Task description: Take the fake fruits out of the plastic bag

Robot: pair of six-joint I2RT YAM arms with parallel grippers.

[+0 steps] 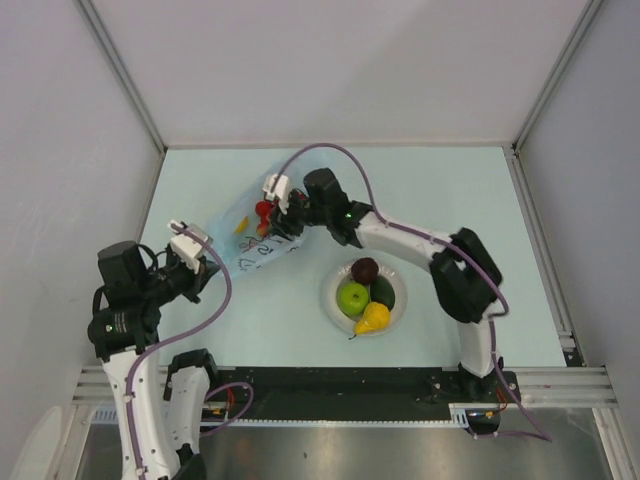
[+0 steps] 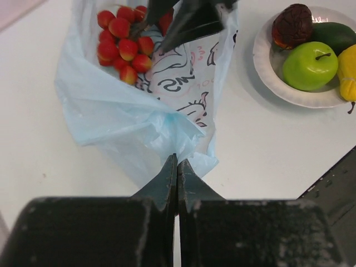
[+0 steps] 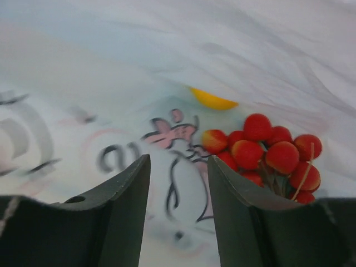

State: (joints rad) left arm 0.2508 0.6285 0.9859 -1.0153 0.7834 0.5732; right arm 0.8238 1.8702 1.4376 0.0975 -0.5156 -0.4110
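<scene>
Four fruits lay on the plate [image 2: 261, 55] at the upper right of the left wrist view: a green apple [image 2: 310, 65], an avocado [image 2: 336, 36], a pear [image 2: 349, 72] and a dark round fruit [image 2: 292, 25]. The bag [image 2: 117, 111] at centre left held the grapes [image 2: 123, 41] and a yellow fruit [image 3: 214, 100], probably the banana, so two seemed left to remove. The left claw [image 2: 177, 161] was pinched shut on the bag's bunched end. The right claw [image 3: 178, 161] stood part open just beside the grapes, gripping nothing. Plastic hid most of the yellow fruit.
</scene>
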